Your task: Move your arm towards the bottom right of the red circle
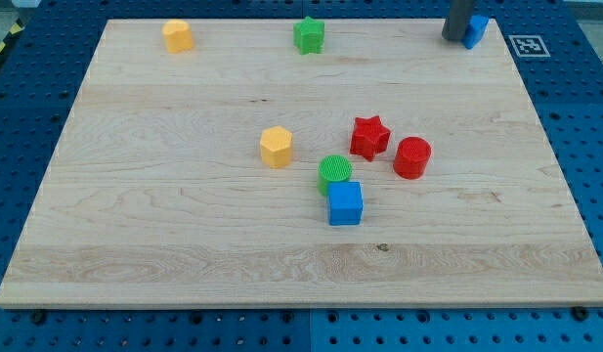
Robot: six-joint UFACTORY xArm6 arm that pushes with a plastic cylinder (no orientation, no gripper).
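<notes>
The red circle (412, 156) is a short red cylinder right of the board's middle. A red star (369, 137) lies just to its left, close but apart. My tip (454, 38) is at the view's top right, far above the red circle, touching the left side of a blue block (476, 30) whose shape is partly hidden by the rod.
A green cylinder (333, 173) touches a blue cube (345, 203) below the red star. A yellow hexagon (276, 147) lies at the middle. A yellow block (178, 35) and a green star (309, 35) lie along the top edge of the wooden board (135, 196).
</notes>
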